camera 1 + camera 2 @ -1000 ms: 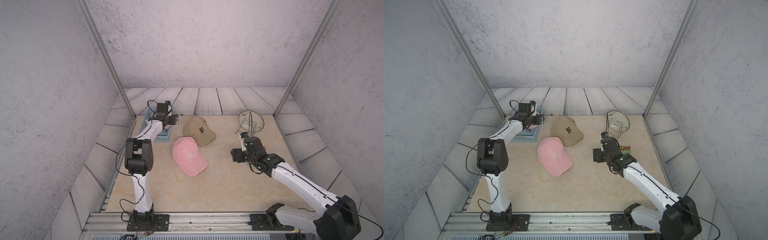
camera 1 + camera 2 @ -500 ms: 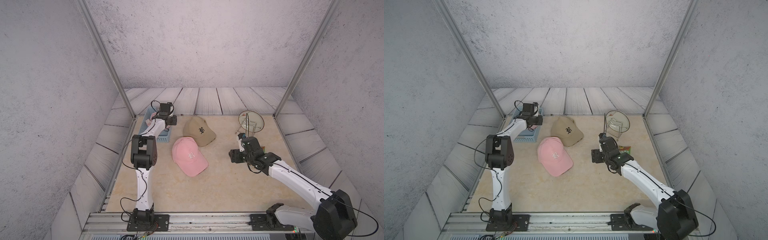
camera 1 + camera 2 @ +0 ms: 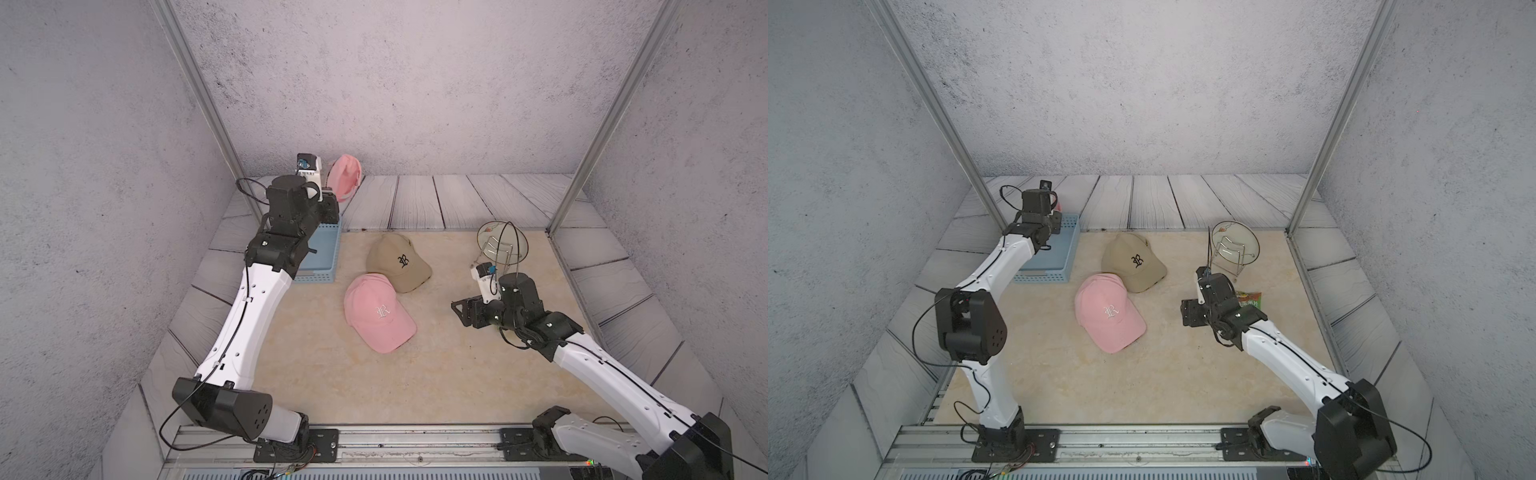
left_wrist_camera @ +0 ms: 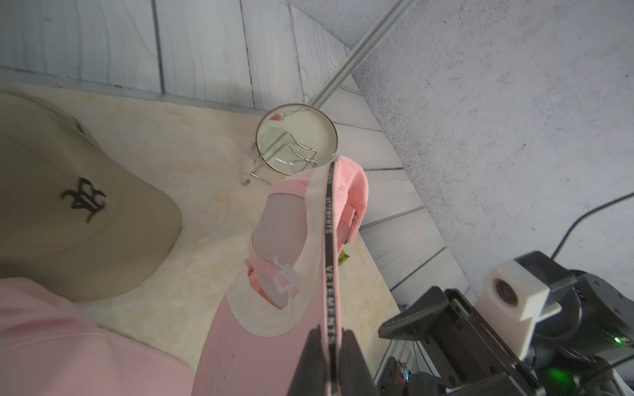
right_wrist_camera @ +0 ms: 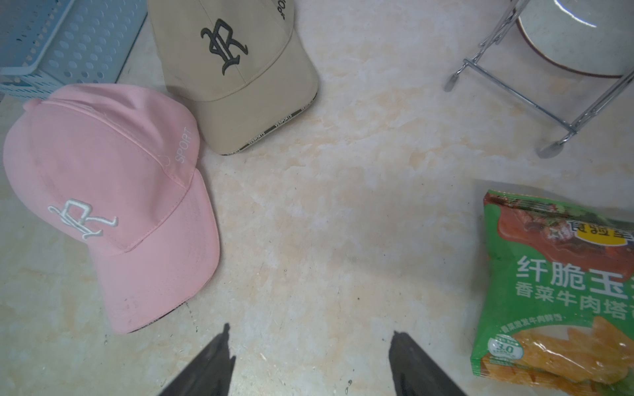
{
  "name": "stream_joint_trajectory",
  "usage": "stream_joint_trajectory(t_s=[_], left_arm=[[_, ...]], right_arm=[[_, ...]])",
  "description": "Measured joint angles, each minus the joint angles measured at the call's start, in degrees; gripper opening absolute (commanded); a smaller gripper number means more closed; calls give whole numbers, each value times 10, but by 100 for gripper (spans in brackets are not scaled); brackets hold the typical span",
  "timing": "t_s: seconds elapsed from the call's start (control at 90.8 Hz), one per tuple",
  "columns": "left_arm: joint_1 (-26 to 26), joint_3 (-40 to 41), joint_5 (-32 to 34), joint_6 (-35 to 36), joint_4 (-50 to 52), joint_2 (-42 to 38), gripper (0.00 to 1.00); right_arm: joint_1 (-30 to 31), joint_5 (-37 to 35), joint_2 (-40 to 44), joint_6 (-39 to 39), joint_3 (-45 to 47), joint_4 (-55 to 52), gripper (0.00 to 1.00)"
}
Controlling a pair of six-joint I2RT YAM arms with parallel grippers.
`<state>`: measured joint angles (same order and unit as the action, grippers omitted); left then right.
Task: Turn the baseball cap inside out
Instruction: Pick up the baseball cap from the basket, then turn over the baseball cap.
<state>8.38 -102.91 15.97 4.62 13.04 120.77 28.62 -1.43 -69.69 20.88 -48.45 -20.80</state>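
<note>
Your left claw (image 4: 331, 337) is shut tight on the held pink cap (image 4: 284, 236). It pinches the black band with letters on it, right at the cap's edge. The cap hangs from the claw up in the air. You can see its inside: the grey net lining and the back of the stitched letter. In a top view the held pink cap (image 3: 345, 178) is at the far left corner, above the blue basket (image 3: 318, 275).

Your right claw (image 5: 310, 332) is open, with its two fingers (image 5: 219, 353) wide apart. It hangs low over the bare tabletop (image 5: 343, 205). It sits between the second pink cap (image 5: 113, 185) and the green snack bag (image 5: 555, 291).

The second pink cap lies round side up near the middle of the tabletop. The tan cap (image 5: 236, 68) lies round side up too, just beside it and farther back. A plate (image 3: 500, 245) stands in a wire rack (image 5: 514, 89) at the far right.
</note>
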Motion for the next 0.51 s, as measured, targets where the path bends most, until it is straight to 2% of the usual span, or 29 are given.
stream_joint_trajectory(t_s=[0.198, 0.506], left_arm=[[0, 10, 43, 18, 5, -79, 0], [13, 29, -1, -30, 40, -275, 0]], right_arm=[[0, 6, 0, 0, 0, 0, 76], [-1, 48, 35, -5, 0, 9, 75]])
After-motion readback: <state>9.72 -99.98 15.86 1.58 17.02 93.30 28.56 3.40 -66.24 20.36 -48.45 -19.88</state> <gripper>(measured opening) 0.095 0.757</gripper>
